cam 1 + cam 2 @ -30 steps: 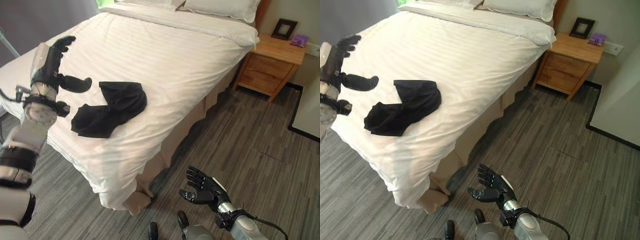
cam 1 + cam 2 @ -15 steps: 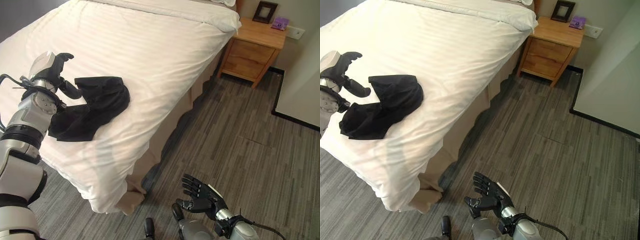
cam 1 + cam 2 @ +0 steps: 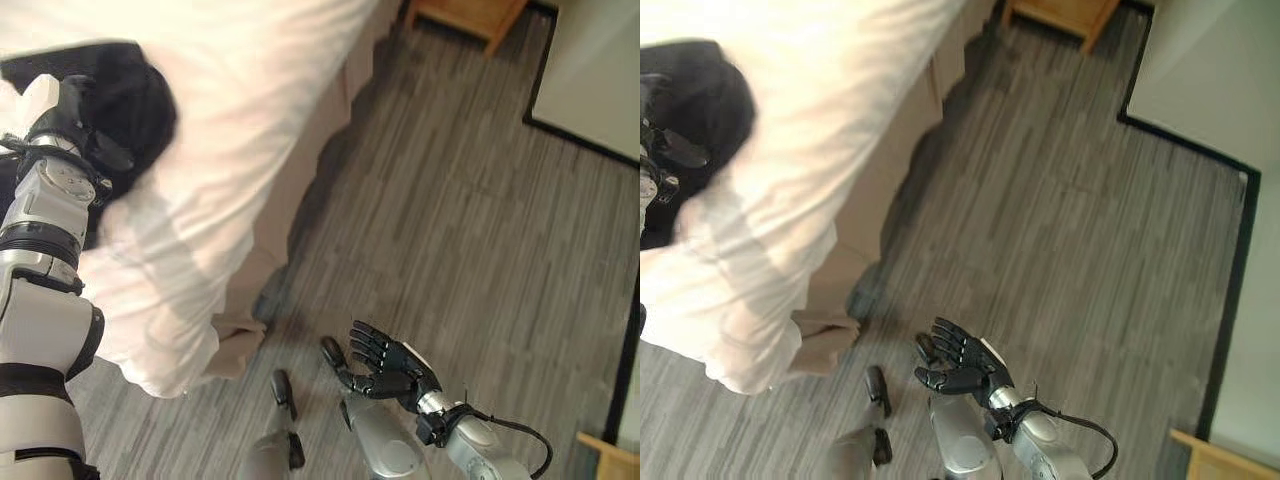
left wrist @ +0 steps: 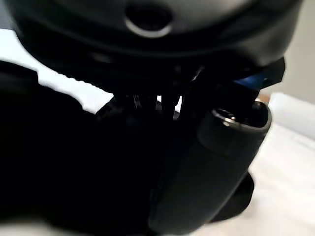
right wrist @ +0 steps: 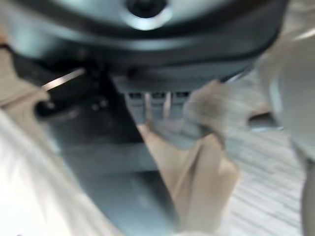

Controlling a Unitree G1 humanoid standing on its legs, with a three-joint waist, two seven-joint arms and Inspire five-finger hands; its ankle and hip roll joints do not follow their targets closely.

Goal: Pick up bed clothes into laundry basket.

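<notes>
A black garment (image 3: 140, 95) lies crumpled on the white bed (image 3: 230, 100), near its side edge. My left hand (image 3: 72, 110) rests on the garment's near side, dark against the dark cloth. In the left wrist view the black cloth (image 4: 59, 162) lies right under the hand, and the thumb (image 4: 211, 162) reaches down over it. My right hand (image 3: 385, 365) hangs low over the floor beside the bed, palm toward the bed and fingers spread, holding nothing.
The bed's beige skirt (image 3: 300, 170) hangs down to the grey wood-pattern floor (image 3: 450, 220). A wooden nightstand (image 3: 470, 12) stands at the far end. A pale wall panel with dark skirting (image 3: 600, 70) runs along the right, and a wooden edge (image 3: 610, 455) shows at lower right.
The camera has tilted down, shifting the whole scene up and left. My left hand has moved from the garment's edge onto the cloth. The right hand stays open over the floor.
</notes>
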